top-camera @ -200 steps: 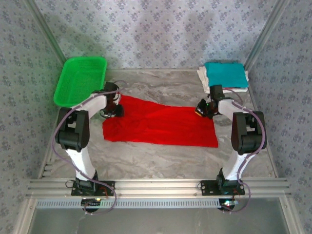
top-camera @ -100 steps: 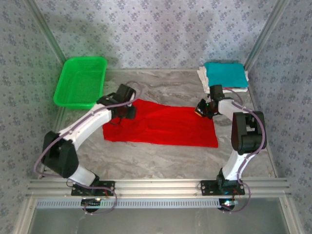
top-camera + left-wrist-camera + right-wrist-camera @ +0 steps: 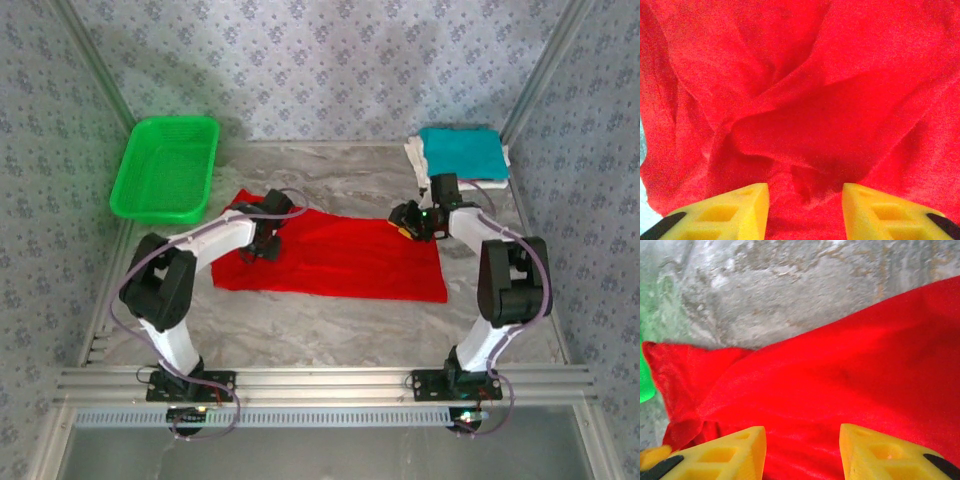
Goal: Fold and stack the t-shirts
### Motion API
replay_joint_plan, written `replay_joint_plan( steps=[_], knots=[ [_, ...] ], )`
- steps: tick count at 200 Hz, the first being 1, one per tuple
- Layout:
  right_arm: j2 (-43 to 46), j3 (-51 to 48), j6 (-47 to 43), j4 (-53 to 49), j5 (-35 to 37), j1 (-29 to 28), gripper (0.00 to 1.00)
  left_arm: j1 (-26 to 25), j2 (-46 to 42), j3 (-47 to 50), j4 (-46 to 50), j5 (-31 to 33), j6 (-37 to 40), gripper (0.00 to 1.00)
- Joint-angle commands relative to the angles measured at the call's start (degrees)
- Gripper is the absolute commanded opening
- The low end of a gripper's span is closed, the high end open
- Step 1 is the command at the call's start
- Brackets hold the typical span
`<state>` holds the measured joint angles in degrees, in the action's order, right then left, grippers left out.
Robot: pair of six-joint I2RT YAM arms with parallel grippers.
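Observation:
The red t-shirt [image 3: 340,262] lies spread flat across the middle of the table. My left gripper [image 3: 266,240] hovers over its left part, jaws apart. In the left wrist view rumpled red cloth [image 3: 805,100] lies under and between the yellow fingers [image 3: 747,202] without being pinched; the left gripper [image 3: 805,192] is open. My right gripper [image 3: 405,222] is over the shirt's upper right edge. The right wrist view shows it [image 3: 802,432] open, with smooth red cloth [image 3: 840,380] beneath. The teal t-shirt [image 3: 460,152] lies folded on a whitish t-shirt [image 3: 412,158] at the back right.
A green mesh basket [image 3: 165,168] stands at the back left, just beyond the red shirt's corner. Bare marble tabletop [image 3: 330,330] lies in front of the shirt, and more of it [image 3: 790,285] shows behind the shirt. Patterned walls close in three sides.
My left arm swung right from the shirt's left edge to over the cloth. My right gripper opened, letting go of the shirt's edge, and shifted slightly left.

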<state>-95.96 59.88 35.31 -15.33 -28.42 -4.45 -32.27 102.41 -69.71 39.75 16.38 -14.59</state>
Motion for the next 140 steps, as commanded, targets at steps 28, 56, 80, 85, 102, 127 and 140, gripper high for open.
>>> replay_joint_plan(
  steps=[28, 56, 80, 85, 102, 127, 140],
  knots=[
    [4.0, -0.6, -1.5, 0.6, -3.0, 0.1, 0.46, -2.2, 1.7, -2.0, 1.2, 1.9, -1.2, 0.36],
    [3.8, -0.4, -1.0, 1.6, -3.5, 0.2, 0.46, -2.4, 2.6, -0.6, -0.5, 3.8, -1.4, 0.36],
    [3.1, -0.2, -0.6, 1.6, -4.2, 0.3, 0.47, -2.2, 4.0, -0.8, -0.5, 5.0, -1.8, 0.33],
    [3.1, -0.3, -0.6, 1.6, -4.3, 0.4, 0.47, -2.2, 4.1, -0.8, -0.5, 5.5, -2.0, 0.32],
    [3.4, -0.5, -0.8, 1.2, -4.1, 0.6, 0.47, -2.2, 4.0, -0.4, -0.5, 6.3, -2.5, 0.23],
    [3.4, -0.7, -0.7, 1.3, -4.3, 1.1, 0.47, -2.2, 3.1, -0.9, 0.4, 6.5, -3.1, 0.05],
    [3.5, -0.6, -0.8, 1.2, -4.4, 1.2, 0.47, -2.1, 2.3, -1.4, 1.3, 6.6, -3.3, 0.0]
  ],
)
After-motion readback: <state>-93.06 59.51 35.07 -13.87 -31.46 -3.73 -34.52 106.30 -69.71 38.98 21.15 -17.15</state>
